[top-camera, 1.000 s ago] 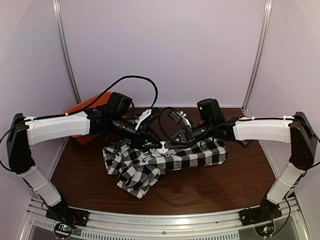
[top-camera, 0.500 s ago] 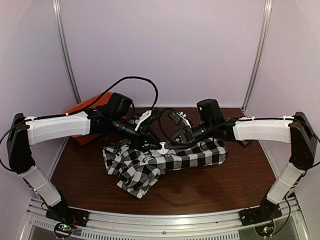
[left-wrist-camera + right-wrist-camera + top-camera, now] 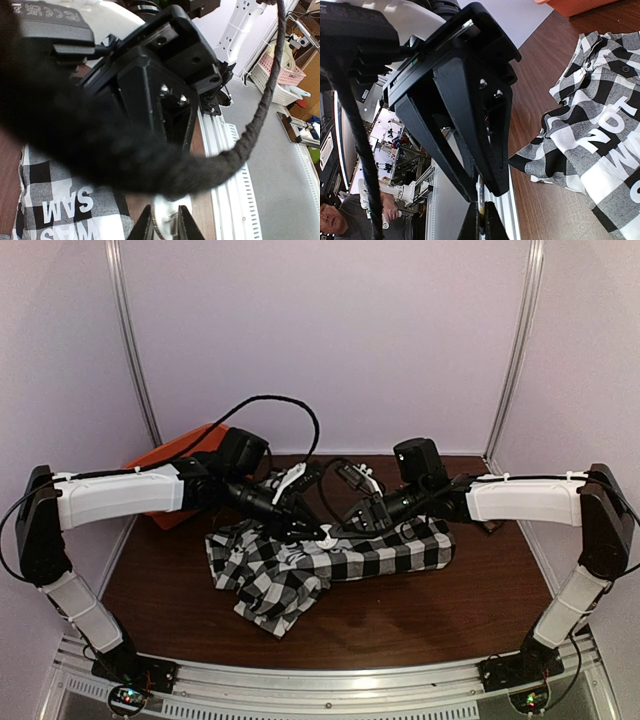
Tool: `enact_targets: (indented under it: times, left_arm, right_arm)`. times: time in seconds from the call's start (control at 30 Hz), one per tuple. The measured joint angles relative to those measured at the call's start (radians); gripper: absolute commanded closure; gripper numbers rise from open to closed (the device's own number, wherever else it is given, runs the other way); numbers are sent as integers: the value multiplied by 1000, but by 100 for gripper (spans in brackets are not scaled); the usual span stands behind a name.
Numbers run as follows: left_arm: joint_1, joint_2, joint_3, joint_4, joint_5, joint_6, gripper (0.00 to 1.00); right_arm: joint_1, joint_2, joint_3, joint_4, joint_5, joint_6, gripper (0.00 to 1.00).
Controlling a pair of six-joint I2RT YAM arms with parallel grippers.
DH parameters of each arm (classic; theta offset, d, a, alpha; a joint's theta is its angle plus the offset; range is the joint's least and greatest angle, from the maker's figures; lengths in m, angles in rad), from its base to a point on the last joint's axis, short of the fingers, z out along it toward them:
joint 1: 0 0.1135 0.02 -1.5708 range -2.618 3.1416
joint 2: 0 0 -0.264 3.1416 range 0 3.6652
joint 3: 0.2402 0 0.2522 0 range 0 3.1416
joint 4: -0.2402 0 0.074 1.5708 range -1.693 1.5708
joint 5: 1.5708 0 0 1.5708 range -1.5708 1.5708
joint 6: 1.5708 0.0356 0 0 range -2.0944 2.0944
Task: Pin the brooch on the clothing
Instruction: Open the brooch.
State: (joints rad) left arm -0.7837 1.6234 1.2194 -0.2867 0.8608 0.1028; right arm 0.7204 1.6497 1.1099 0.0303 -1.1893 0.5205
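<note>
The black-and-white checked shirt (image 3: 330,562) lies crumpled on the brown table, its white block lettering showing in the left wrist view (image 3: 60,210) and the right wrist view (image 3: 605,130). The two grippers meet tip to tip just above the shirt's back edge. The small white round brooch (image 3: 326,533) is between them. My left gripper (image 3: 314,531) is shut on the brooch (image 3: 167,220), whose face shows between its fingers (image 3: 145,227). My right gripper (image 3: 338,530) is shut on the same brooch (image 3: 481,200), seen edge-on.
An orange box (image 3: 175,458) stands at the back left. Black cables (image 3: 290,405) loop above both wrists. A metal rail (image 3: 330,680) runs along the table's near edge. Posts and purple walls enclose the back and sides.
My left gripper has edged right toward the right gripper, and its fingers now cover more of the brooch. The right arm and the shirt have barely moved.
</note>
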Motion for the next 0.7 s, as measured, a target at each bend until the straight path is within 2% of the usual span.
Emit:
enact_targets:
  times: [0.2,0.3,0.37,0.47,0.7]
  left_arm:
    - [0,4,0,2,-4,-31,94]
    - [-1,6,0,2,-6,-58,94]
    - [-2,6,0,5,-7,-75,84]
    - [-3,6,-5,23,-6,-90,73]
    - [-12,1,-50,167,27,-144,42]
  right_arm:
    - [0,0,-2,-4,1,-10,100]
    - [0,0,-4,-4,1,-20,100]
    - [0,0,-4,-5,1,-21,100]
    - [-2,0,-5,-5,2,-18,100]
    - [-4,0,1,-60,9,-64,100]
